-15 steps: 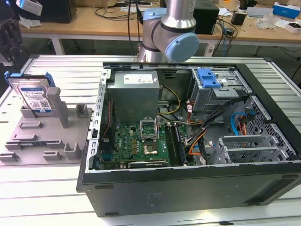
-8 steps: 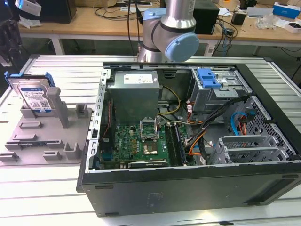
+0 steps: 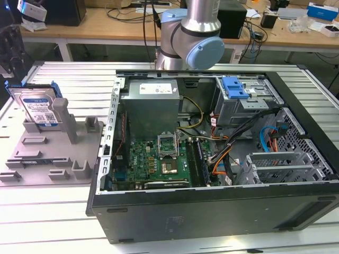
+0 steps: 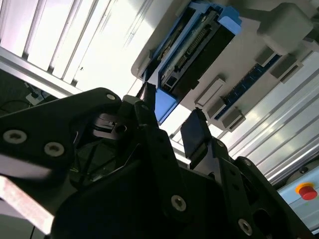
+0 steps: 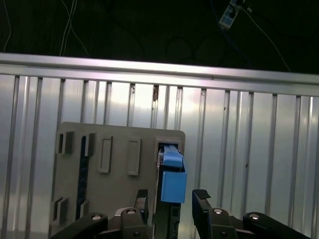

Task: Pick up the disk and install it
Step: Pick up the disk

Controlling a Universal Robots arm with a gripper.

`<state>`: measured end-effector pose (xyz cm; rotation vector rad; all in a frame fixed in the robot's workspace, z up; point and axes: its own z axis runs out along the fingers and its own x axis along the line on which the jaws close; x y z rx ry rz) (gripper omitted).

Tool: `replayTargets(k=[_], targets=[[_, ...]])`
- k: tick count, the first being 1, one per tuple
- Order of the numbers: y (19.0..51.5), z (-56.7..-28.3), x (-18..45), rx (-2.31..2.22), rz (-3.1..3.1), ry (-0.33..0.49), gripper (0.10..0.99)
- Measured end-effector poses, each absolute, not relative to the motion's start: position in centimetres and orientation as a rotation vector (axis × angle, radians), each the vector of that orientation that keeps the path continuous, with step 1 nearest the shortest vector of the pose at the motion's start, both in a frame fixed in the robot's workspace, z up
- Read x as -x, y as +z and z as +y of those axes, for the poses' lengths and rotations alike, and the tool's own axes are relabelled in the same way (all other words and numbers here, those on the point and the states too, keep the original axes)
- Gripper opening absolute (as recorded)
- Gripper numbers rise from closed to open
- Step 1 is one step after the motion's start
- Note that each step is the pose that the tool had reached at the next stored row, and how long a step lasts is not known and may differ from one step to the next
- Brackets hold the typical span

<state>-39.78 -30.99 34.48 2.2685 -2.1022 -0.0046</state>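
Ribbed table [image 3: 53, 217]: disk [image 3: 38, 108] in gray holder [image 3: 53, 153]

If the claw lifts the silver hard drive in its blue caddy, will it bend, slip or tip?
The silver hard drive in its blue plastic caddy looks rigid and probably will not bend. Standing on edge in the grey plastic holder, it might tip if pushed sideways. Its smooth blue end tab, below the open claw, could slip.
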Motion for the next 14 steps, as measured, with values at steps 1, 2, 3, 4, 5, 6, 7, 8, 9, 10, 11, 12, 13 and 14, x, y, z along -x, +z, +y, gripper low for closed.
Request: replayTargets(k=[1, 2, 3, 4, 5, 6, 7, 8, 9, 10, 11, 12, 13, 14], targets=[[34.38, -31.00, 39.77, -2.268, -2.102, -0.004, 0.482], [34.31, -31.01, 39.77, -2.268, -2.102, -0.004, 0.482], [34.20, -31.00, 39.77, -2.268, -2.103, -0.005, 0.482], [34.13, -31.01, 39.77, -2.268, -2.103, -0.005, 0.482], [34.06, -31.00, 39.77, -2.268, -2.103, -0.005, 0.482], [34.00, -31.00, 39.77, -2.268, -2.103, -0.005, 0.482], [33.94, -31.00, 39.77, -2.268, -2.103, -0.005, 0.482], [33.88, -31.00, 39.77, -2.268, -2.103, -0.005, 0.482], [33.83, -31.00, 39.77, -2.268, -2.103, -0.005, 0.482], [33.78, -31.00, 39.77, -2.268, -2.103, -0.005, 0.482], [33.73, -31.00, 39.77, -2.268, -2.103, -0.005, 0.482], [33.65, -31.01, 39.79, -2.268, -2.103, -0.004, 0.482], [33.59, -31.01, 39.82, -2.267, -2.103, -0.005, 0.482], [33.54, -31.01, 39.86, -2.267, -2.103, -0.005, 0.482]])
